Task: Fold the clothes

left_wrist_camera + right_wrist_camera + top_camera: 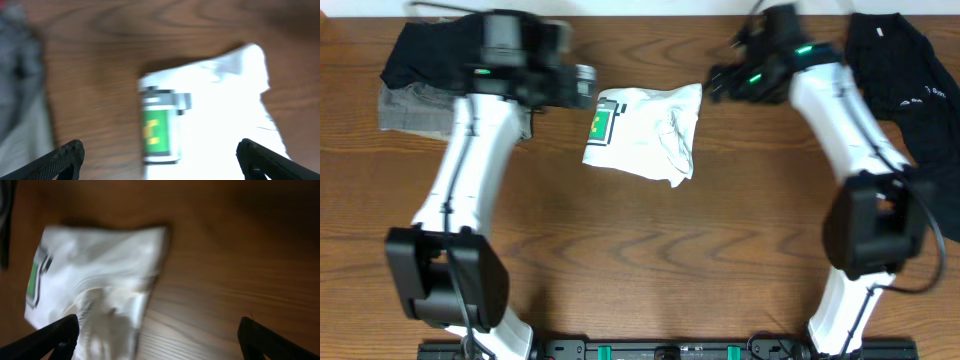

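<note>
White T-shirt (645,130) lies folded, rumpled, on wood surface (650,260), centre-back, green logo (601,124) at its left edge. Left hand (160,157) and right hand (160,337) both spread wide, empty, flanking it.

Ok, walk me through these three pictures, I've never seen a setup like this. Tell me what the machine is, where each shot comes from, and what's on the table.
Two white robot arms work at a wooden table. The overhead view looks straight down; the other two come from cameras on each wrist, their dark fingertips showing at the bottom corners. The white T-shirt, folded small with its green logo showing, lies in the middle. The left gripper and right gripper are both open above it, holding nothing. A grey and black garment pile lies at one far corner, a black garment at the other.
</note>
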Controlling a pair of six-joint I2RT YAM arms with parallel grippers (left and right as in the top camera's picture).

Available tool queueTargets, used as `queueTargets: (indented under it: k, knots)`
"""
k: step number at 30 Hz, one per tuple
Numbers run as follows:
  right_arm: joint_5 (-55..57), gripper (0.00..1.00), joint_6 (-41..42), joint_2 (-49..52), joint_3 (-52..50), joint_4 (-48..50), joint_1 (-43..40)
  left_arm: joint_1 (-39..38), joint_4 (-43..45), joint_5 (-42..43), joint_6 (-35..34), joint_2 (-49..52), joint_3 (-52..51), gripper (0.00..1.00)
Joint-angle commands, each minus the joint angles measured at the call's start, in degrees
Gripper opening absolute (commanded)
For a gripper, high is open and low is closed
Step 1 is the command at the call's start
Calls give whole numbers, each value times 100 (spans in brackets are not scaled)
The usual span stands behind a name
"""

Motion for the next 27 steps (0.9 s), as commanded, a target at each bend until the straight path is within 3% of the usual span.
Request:
queueTargets:
  k: [1, 5, 13, 20, 27]
  knots:
    - [439, 99, -35, -197, 153, -243, -485, -748, 66, -876, 116, -9, 22, 98]
    - [444, 99, -35, -192, 101, -516, -1023, -1449, 87, -1440, 94, 197, 20, 98]
    - [435, 99, -15, -192, 98, -702, -1814, -2330, 557, -1633, -531, 1091, 22, 98]
    - [516, 99, -85, -192, 98, -831, -1882, -2835, 955, -2662, -859, 1707, 22, 98]
    - [544, 99, -83, -192, 98, -863, -1878, -2992, 1038, -3062, -1119, 2052, 22, 98]
